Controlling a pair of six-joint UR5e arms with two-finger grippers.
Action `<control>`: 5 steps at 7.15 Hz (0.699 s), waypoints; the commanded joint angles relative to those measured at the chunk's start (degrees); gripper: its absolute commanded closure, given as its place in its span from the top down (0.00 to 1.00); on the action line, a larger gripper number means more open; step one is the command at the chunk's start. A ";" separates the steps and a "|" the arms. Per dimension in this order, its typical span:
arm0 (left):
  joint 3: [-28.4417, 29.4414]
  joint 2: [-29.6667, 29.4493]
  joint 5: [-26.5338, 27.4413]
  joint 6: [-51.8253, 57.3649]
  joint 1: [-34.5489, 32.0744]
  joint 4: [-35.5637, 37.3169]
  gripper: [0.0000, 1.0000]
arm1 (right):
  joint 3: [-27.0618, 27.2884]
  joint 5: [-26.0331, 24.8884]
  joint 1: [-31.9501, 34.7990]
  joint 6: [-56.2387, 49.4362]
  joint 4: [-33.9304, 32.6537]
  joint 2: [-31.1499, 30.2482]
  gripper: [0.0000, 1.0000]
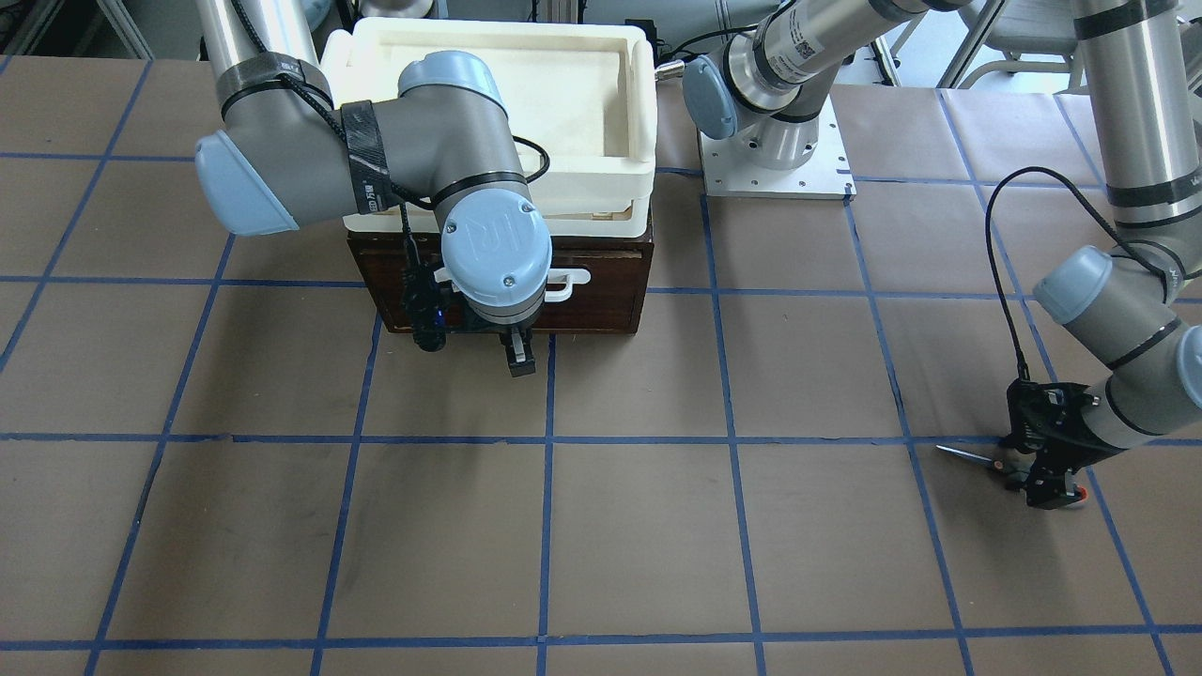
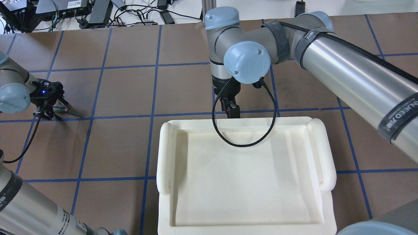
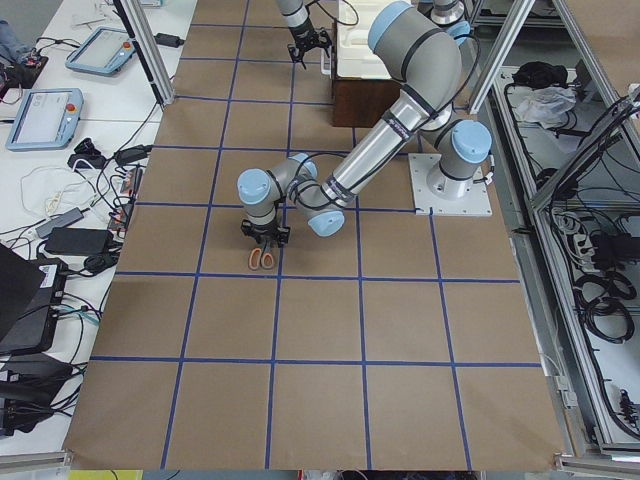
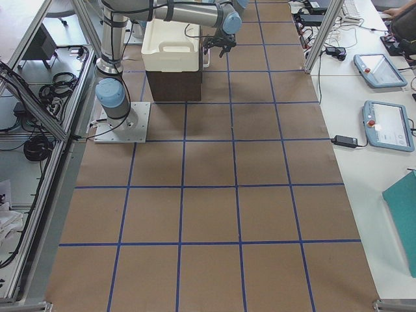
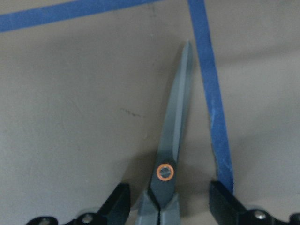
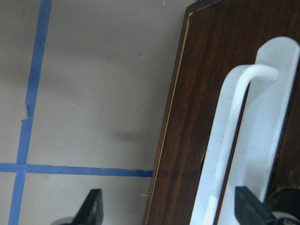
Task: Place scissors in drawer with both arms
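Note:
The scissors (image 5: 176,136) lie flat on the brown table, blades closed, next to a blue tape line. They also show at the table's left side (image 1: 967,457) (image 2: 70,112) (image 3: 262,258). My left gripper (image 5: 169,187) is open and low over them, one finger on each side near the pivot, with gaps to both (image 1: 1047,479) (image 2: 49,112). The dark brown drawer (image 1: 601,291) is closed. My right gripper (image 6: 168,192) is open in front of it, and its white bar handle (image 6: 243,140) stands between the fingers (image 1: 516,357) (image 2: 232,111).
A cream-white tray (image 1: 639,122) sits on top of the drawer cabinet and hides it from above (image 2: 165,156). An arm's white base plate (image 1: 775,174) is beside the cabinet. Blue tape lines grid the brown table (image 1: 639,526).

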 commanded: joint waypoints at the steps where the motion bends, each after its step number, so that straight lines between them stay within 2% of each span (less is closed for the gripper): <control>1: 0.27 0.03 -0.01 -0.06 0.04 0.01 0.67 | 0.64 0.15 0.00 -0.11 0.01 0.21 1.00; 5: 0.63 0.03 0.08 -0.32 0.04 0.01 0.68 | 1.34 0.06 0.00 -0.73 -0.34 0.73 1.00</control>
